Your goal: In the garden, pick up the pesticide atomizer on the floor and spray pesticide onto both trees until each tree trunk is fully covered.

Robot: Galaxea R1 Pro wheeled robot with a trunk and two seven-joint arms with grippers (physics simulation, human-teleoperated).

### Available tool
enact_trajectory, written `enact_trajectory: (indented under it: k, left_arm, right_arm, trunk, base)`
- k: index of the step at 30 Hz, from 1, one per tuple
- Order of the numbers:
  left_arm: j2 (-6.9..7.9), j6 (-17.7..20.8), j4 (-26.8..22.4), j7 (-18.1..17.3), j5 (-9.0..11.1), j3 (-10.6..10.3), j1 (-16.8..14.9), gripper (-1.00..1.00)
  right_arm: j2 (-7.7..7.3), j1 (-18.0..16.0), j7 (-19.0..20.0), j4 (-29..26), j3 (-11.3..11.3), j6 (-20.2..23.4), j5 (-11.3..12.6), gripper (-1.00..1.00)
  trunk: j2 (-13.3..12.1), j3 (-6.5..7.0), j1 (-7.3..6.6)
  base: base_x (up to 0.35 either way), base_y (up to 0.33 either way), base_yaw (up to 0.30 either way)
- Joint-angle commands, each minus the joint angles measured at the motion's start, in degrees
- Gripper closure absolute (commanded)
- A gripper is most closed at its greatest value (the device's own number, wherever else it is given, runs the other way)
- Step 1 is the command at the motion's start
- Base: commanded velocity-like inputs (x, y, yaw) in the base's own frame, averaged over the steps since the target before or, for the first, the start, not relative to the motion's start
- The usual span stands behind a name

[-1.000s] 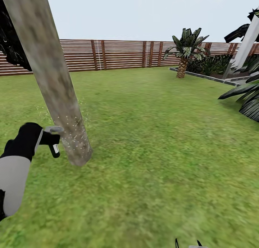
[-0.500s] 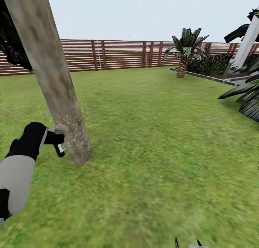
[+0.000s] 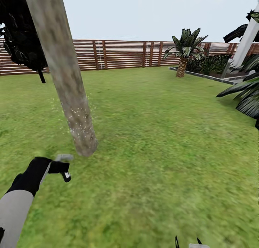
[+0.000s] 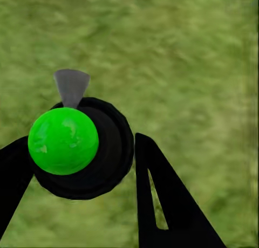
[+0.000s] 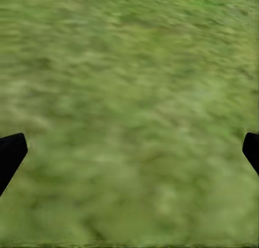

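Observation:
My left gripper (image 3: 59,167) is shut on the pesticide atomizer (image 3: 64,158), a small black bottle with a grey trigger head and a white label. It hangs low over the grass floor (image 3: 151,161), a short way in front of the base of the near tree trunk (image 3: 68,86). This trunk leans, and pale pesticide specks (image 3: 80,115) dot its lower part. In the left wrist view the black fingers (image 4: 162,205) clamp the atomizer (image 4: 102,151), which has a green ball on it. My right gripper (image 3: 187,243) is open above grass (image 5: 129,97).
A brown slat fence (image 3: 122,53) closes the lawn at the back. A small palm (image 3: 184,50) and a raised bed (image 3: 208,77) stand at the back right. A pale leaning post with dark leaves (image 3: 246,43) is at the far right, dark foliage (image 3: 21,35) at the upper left.
The whole view has shifted, so the camera moved. My left gripper with the atomizer now sits lower and farther from the trunk's base than before. The grip has not changed.

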State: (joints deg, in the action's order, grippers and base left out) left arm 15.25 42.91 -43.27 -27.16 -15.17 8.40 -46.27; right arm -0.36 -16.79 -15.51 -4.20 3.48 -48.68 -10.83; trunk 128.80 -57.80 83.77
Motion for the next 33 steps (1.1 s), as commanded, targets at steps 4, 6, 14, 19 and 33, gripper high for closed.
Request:
enact_trajectory:
  k: [4,6,14,19,33]
  left_arm:
    - [-0.12,-15.94,0.53,-16.49,-0.75,-3.43,6.5,1.0]
    - [0.07,-20.71,1.31,-21.92,-0.88,-7.3,7.63,1.0]
    - [0.18,-24.91,2.25,-32.02,-1.05,-26.94,7.74,1.0]
    - [-0.21,-24.5,2.35,-35.08,-5.92,-32.89,7.25,1.0]
    - [-4.02,-24.86,2.31,-40.21,-11.49,-33.1,7.15,1.0]
  right_arm:
    - [0.06,-0.58,2.5,-7.87,-0.05,5.36,-4.59,-1.0]
    - [0.13,-1.51,10.08,-14.26,-0.05,12.56,-8.74,-1.0]
    - [-0.18,-11.93,48.11,-22.89,-0.06,24.93,-11.35,-1.0]
    - [-0.24,-14.48,57.18,-22.93,-0.06,26.42,-23.06,-1.0]
    - [0.26,-16.77,69.57,-25.6,-0.14,27.32,-27.29,1.0]
  trunk:
    - [0.0,0.01,-0.01]
    - [0.0,0.01,-0.01]
    - [0.0,0.01,-0.01]
    - [0.0,0.01,-0.01]
    - [0.0,0.01,-0.01]
  base:
    - [-0.335,0.132,0.0]
    - [-0.258,0.093,0.0]
    - [-0.03,0.01,0.0]
    - [0.0,0.0,0.0]
    - [0.0,0.0,0.0]
